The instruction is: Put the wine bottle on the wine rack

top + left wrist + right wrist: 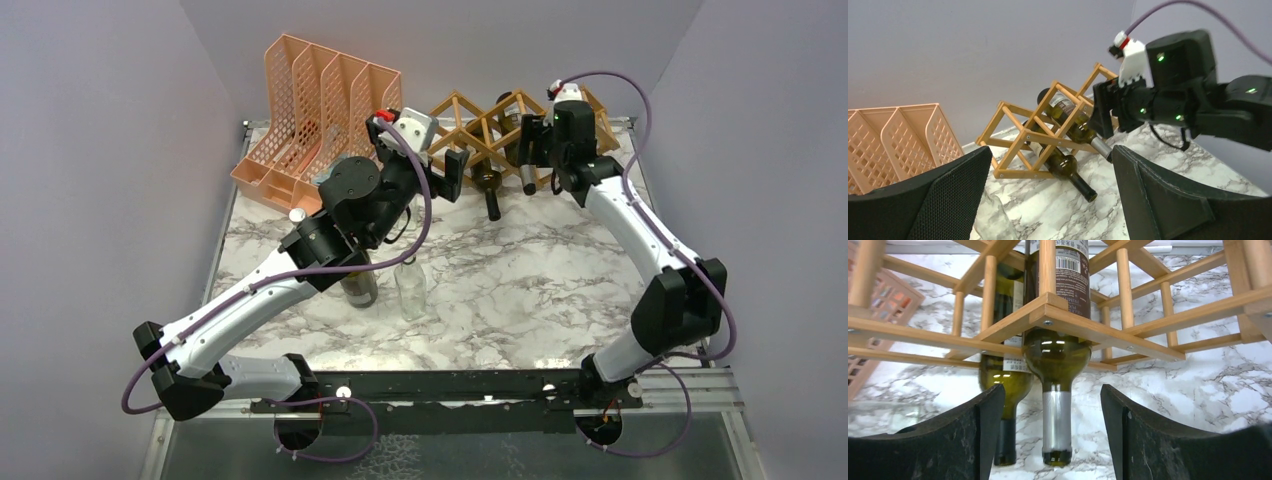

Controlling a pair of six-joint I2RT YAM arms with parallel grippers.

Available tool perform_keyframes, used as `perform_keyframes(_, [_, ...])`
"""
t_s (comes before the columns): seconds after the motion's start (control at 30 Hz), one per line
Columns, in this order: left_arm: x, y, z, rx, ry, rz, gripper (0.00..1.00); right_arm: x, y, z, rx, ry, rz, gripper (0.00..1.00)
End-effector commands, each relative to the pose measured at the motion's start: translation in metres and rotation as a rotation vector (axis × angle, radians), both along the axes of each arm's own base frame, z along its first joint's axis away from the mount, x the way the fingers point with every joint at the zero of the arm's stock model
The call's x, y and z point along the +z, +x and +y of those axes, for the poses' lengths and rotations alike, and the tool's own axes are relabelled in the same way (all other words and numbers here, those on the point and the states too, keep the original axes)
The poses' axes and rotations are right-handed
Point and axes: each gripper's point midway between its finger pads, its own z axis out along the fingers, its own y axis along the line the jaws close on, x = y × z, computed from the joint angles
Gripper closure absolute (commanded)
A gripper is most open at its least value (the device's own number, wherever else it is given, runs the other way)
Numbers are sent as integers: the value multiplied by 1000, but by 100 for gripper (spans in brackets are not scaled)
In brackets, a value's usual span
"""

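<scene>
The tan wooden wine rack [470, 120] stands at the back of the marble table. A green wine bottle [1057, 355] with a silver-foil neck lies in an upper cell, neck towards me. A second, dark-necked bottle [1007, 385] lies in the cell below and to its left. My right gripper [1052, 390] is open, above the silver neck, which is still beyond the fingertips. My left gripper [1050, 150] is open and holds nothing, in the air left of the rack [1038, 135], looking at both bottles.
A peach-orange mesh file organizer [320, 110] stands left of the rack. A dark bottle [360, 285] and a clear glass bottle [410, 290] stand upright mid-table under the left arm. Purple walls close in the back and sides.
</scene>
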Motion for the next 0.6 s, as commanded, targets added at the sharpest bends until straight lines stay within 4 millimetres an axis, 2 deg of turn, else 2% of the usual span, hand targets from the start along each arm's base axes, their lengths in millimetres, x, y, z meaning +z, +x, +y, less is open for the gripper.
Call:
perform_keyframes(0.0, [-5,-11,5,-30,9,14,3,27,-29,13,70,86,3,27])
perform_keyframes(0.1, [-3,-13,14,-9,6,11,2,36,-61,53,335,172,60,27])
perform_keyframes(0.17, [-12,-13,21,14,17,21,2,42,-80,69,440,231,70,27])
perform_keyframes(0.27, [-4,-16,35,47,-7,9,2,59,-105,92,588,286,24,27])
perform_keyframes(0.43, [24,-28,64,93,-66,-41,2,83,-148,150,815,321,-55,27])
perform_keyframes(0.57, [51,-40,87,114,-130,-90,2,93,-172,201,918,298,-116,27])
